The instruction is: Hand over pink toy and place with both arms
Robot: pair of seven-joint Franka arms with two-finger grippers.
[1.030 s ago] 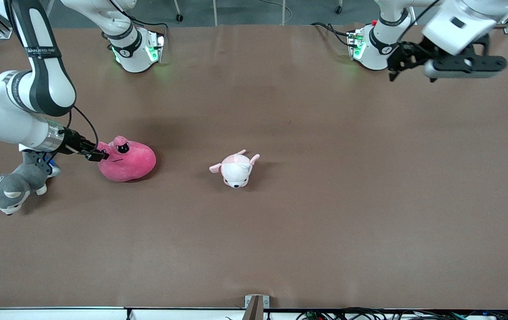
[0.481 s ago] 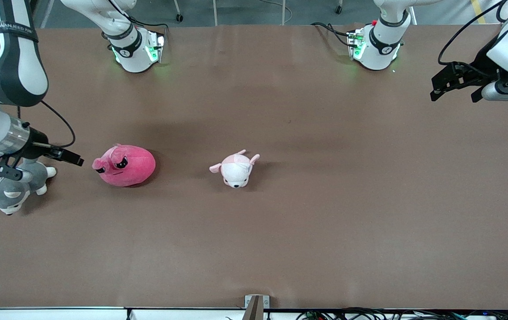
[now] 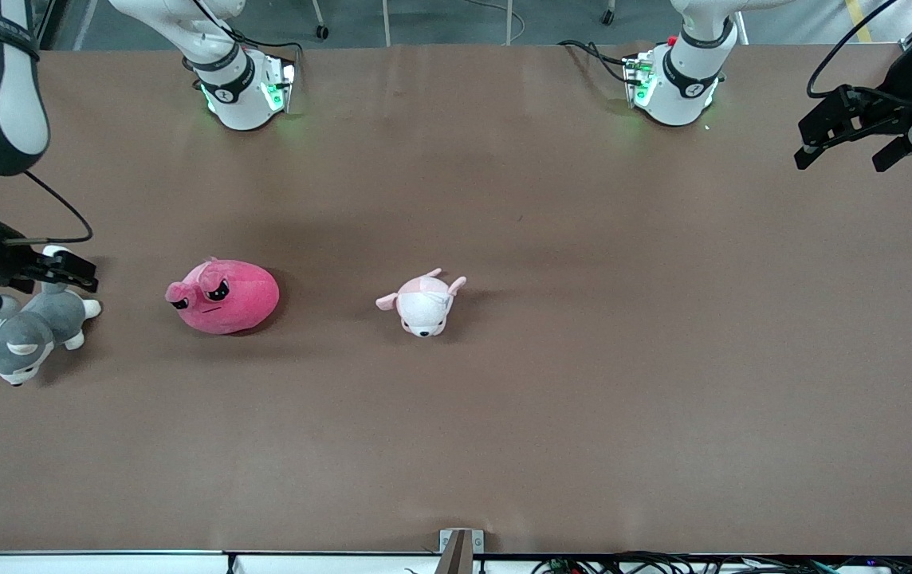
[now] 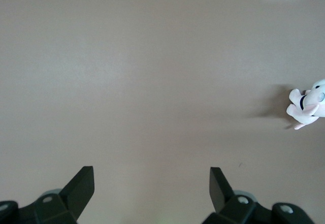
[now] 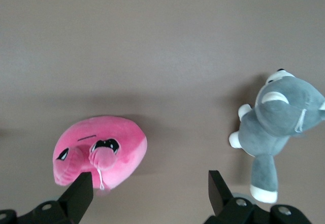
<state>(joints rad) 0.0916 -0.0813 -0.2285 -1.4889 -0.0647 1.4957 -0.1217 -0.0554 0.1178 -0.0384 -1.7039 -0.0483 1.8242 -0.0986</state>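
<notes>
The pink toy (image 3: 225,296) lies on the brown table toward the right arm's end, with its dark eyes showing. It also shows in the right wrist view (image 5: 99,155). My right gripper (image 3: 65,273) is open and empty, up in the air over the grey husky plush (image 3: 21,339), apart from the pink toy. Its jaws (image 5: 150,189) stand wide in the right wrist view. My left gripper (image 3: 843,158) is open and empty over the table's edge at the left arm's end. In the left wrist view its jaws (image 4: 152,183) stand wide over bare table.
A pale pink-and-white puppy plush (image 3: 422,303) lies mid-table beside the pink toy, toward the left arm's end, and shows in the left wrist view (image 4: 307,104). The husky shows in the right wrist view (image 5: 277,127). Both arm bases (image 3: 245,88) (image 3: 675,84) stand farthest from the front camera.
My right gripper has drawn away from the pink toy toward the husky, and the toy has settled on the table. My left gripper has swung out toward the left arm's end.
</notes>
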